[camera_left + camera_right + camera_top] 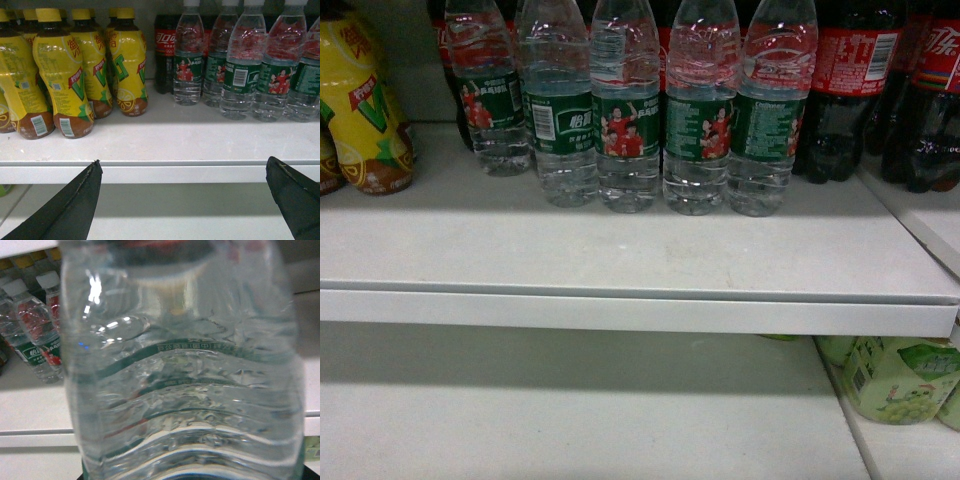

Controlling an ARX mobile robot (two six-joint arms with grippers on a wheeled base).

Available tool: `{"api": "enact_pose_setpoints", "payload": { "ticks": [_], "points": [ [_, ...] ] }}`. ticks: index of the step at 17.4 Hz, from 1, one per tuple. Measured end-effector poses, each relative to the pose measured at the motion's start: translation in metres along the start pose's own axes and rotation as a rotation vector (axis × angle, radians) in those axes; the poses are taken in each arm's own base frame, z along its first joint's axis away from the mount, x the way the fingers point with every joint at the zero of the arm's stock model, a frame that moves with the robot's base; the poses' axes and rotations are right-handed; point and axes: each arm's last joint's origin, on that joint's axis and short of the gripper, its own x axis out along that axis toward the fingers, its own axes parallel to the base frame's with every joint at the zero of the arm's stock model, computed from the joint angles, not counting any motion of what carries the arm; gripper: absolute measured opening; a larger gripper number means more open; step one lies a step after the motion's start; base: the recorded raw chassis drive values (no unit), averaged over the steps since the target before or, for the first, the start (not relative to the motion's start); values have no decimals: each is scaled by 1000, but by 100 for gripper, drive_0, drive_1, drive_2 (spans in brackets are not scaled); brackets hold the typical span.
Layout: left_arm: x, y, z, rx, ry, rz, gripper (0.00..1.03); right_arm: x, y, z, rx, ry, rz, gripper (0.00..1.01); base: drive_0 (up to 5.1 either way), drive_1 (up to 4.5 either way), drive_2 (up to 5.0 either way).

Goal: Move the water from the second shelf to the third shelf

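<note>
One water bottle [185,390], clear and ribbed with a green label edge, fills the right wrist view. It hangs off the shelf in front of the shelf edge [35,437], so my right gripper is shut on it; its fingers are hidden behind the bottle. Several more water bottles [625,110] stand in a row on the upper shelf [620,250] in the head view, also seen as the water row [240,65]. My left gripper [183,165] is open and wide, level with the shelf's front lip [175,172], holding nothing. Neither gripper shows in the head view.
Yellow tea bottles [65,75] crowd the left of the upper shelf, and dark cola bottles [850,90] stand to the right of the water. On the lower shelf [570,410] pale green drink packs [900,380] sit at the right.
</note>
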Motion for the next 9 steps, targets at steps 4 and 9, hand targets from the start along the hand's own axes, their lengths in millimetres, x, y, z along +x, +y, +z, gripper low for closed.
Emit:
{"api": "enact_pose_setpoints", "payload": {
  "ticks": [4,9],
  "points": [
    [0,0,0,0,0,0,98,-9,10,0,16,2,67,42,0,0,0],
    [0,0,0,0,0,0,98,-21,28,-2,-8,-5,167,42,0,0,0]
  ]
}}
